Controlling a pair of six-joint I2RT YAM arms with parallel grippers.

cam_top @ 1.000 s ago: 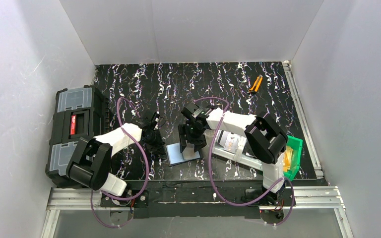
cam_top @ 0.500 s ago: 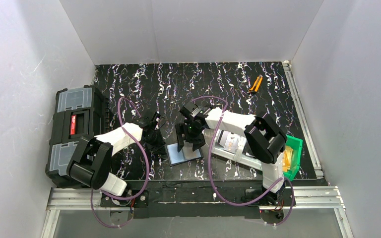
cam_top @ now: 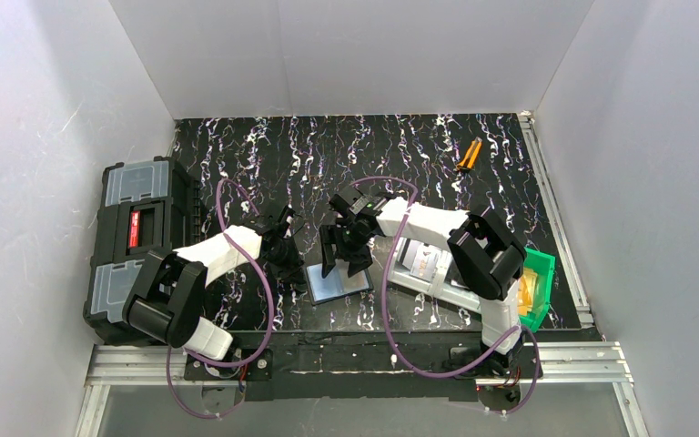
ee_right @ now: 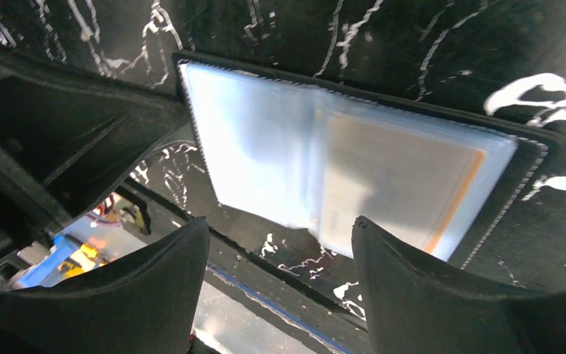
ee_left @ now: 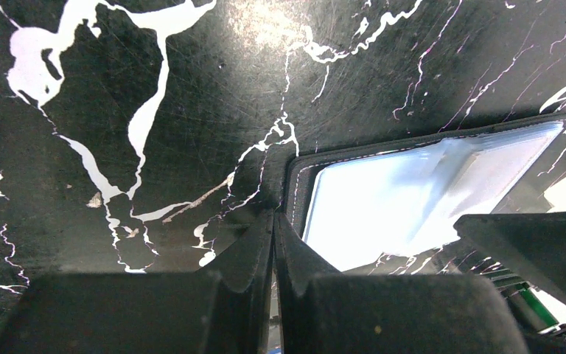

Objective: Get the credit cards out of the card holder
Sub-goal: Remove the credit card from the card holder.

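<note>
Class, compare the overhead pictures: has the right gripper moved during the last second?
Yes. The right gripper has shifted slightly left, away from the orange tool, and hangs open over the card holder.

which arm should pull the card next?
Right. The right gripper hangs open over the open card holder, the orange-edged card showing between its fingers. The left gripper is shut at the holder's edge.
</note>
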